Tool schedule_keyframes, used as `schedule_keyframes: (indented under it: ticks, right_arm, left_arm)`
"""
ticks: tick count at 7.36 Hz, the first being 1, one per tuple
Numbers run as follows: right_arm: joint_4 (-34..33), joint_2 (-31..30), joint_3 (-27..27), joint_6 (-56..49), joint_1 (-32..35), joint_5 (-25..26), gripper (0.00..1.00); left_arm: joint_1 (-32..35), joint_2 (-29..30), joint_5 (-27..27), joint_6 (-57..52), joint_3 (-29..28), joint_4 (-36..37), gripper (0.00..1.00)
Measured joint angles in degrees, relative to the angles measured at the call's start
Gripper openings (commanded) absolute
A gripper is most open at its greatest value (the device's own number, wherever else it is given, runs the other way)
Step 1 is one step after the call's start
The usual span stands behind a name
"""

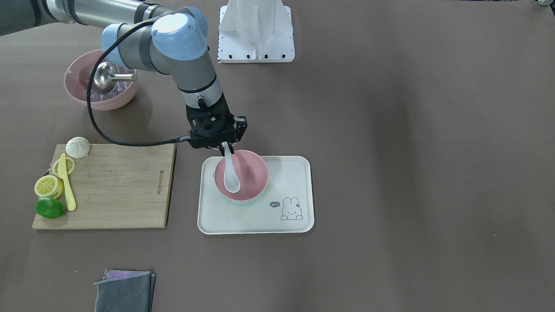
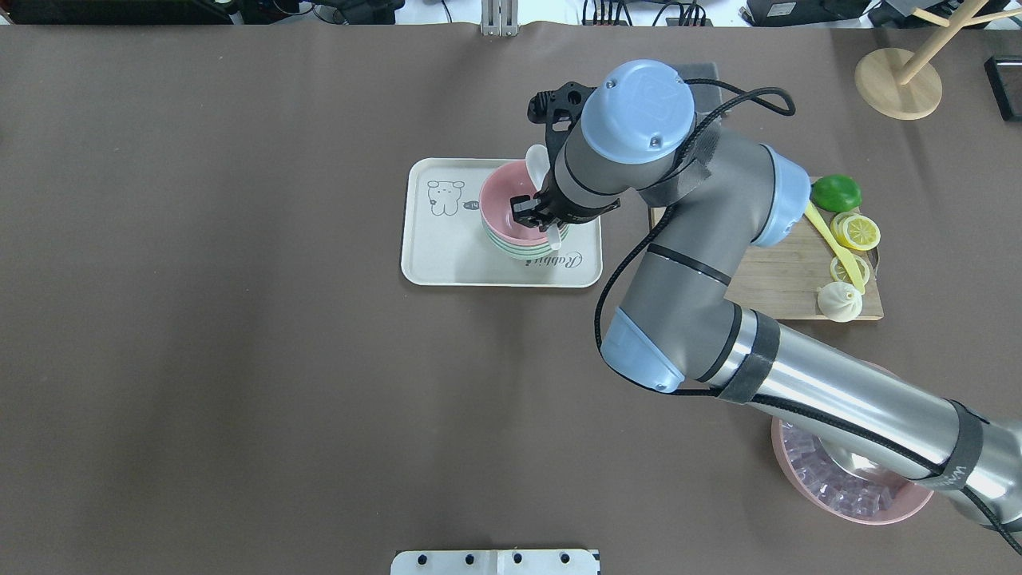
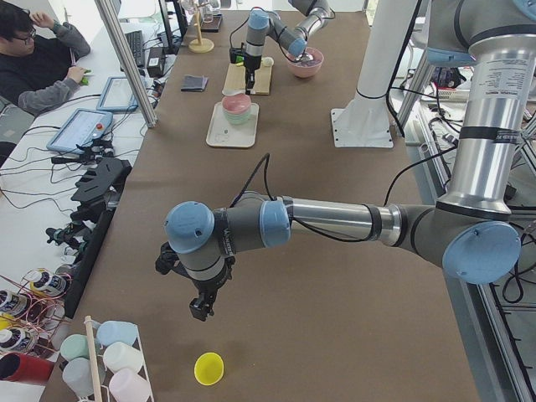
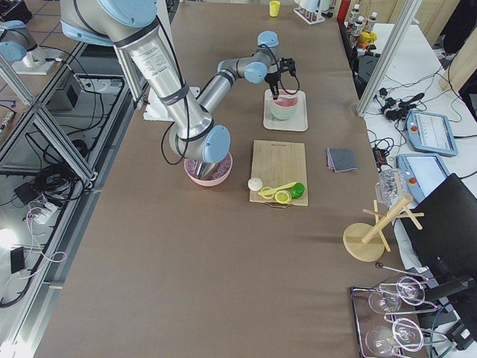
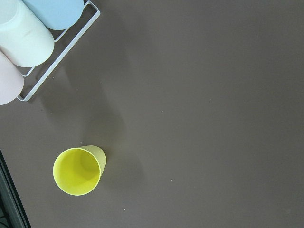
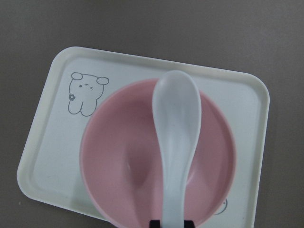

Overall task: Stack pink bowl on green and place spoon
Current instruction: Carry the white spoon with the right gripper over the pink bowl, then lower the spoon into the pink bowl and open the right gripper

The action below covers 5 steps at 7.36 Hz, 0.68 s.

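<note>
Spoon point(image 1: 230, 175) looks glossy, stiff and light, so I'd judge it slippery and easy to chip. Right gripper point(image 1: 226, 145) pinches its handle end, scoop over the pink bowl point(image 1: 249, 173), which is nested on the green stack point(image 1: 243, 203) on the tray point(image 1: 286, 173), mid-table toward the far edge. Left gripper point(image 3: 199, 308) is by the table's left end; I can't tell its finger state.

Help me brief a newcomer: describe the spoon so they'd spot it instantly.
Find the cream rabbit tray mid-table, bearing a pink bowl stacked on green bowls. The spoon is over that bowl, handle in the right gripper. It is glossy white, unlike the metal scoop or yellow knife.
</note>
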<state>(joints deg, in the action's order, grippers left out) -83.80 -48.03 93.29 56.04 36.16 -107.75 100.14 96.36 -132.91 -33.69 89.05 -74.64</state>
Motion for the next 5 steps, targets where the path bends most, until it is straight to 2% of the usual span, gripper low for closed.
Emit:
schedule_keyframes:
  ticks: [1,2,5]
  right_arm:
    - [-0.1,0.5,-0.7,-0.3,-0.6,0.0,0.56]
    - [-0.2,0.8,-1.2,-0.5,-0.9,0.0,0.99]
    - [-0.1,1.0,-1.6,-0.6,-1.0,0.7,1.0]
  left_arm:
    - [0.0,-0.4,0.0,0.2,0.0,-0.1,0.98]
    - [0.0,-0.7,-0.1,0.3,0.0,-0.1,0.98]
    - [0.0,-0.9,-0.5,0.5,0.0,-0.1,0.98]
